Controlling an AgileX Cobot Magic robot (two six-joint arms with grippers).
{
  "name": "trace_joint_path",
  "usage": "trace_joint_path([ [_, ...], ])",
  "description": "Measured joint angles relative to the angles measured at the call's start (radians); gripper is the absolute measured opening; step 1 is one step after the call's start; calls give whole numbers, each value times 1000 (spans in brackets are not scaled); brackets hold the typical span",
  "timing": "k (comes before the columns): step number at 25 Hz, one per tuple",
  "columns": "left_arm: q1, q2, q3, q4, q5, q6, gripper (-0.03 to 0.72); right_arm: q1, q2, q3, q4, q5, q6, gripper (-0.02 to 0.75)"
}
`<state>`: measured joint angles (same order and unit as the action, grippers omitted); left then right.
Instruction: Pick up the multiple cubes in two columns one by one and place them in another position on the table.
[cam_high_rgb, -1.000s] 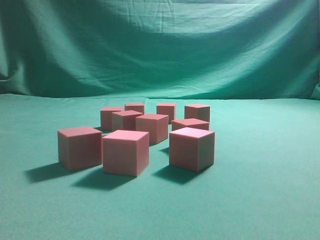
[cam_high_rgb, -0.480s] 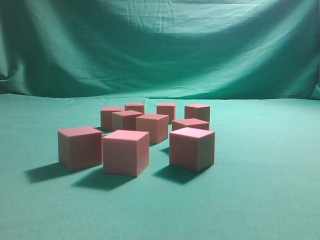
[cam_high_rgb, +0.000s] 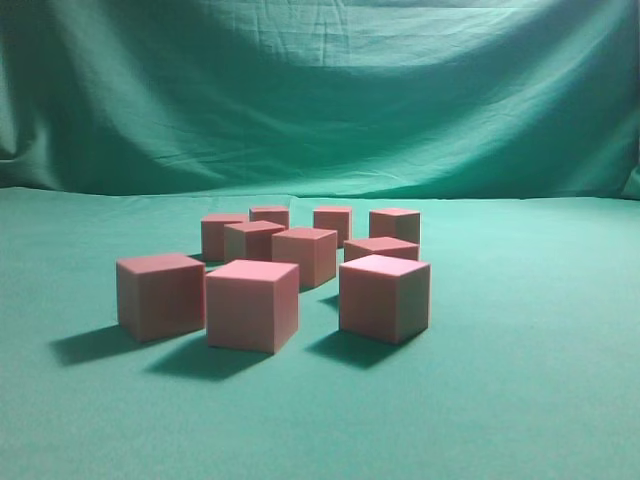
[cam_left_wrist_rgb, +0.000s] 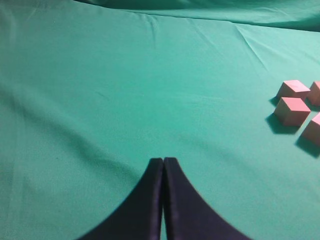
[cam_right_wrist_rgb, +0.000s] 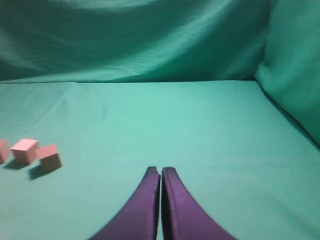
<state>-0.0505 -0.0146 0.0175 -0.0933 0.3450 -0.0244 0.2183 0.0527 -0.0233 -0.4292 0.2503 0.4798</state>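
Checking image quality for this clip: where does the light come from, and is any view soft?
Exterior view: sharp, cubes cast shadows toward the lower left, so light comes from upper right. Left wrist view: clear, closed left gripper dark. Right wrist view: slightly soft, cubes blurry.

I can read no text, label, brand or number anywhere here; the cubes and the desk cloth are plain.
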Motion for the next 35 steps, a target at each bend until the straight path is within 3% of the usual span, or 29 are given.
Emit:
trace_joint_path([
  [6,0,0,0,0,0,0,0,-132,-57,50,22,-2,2,0],
  [10,0,0,0,0,0,0,0,-173,-65,50,29,61,2,0],
  [15,0,0,0,0,0,0,0,-179,-65,50,32,137,-12,0],
  [35,0,0,0,0,0,0,0,-179,-65,50,64,141,-47,0],
])
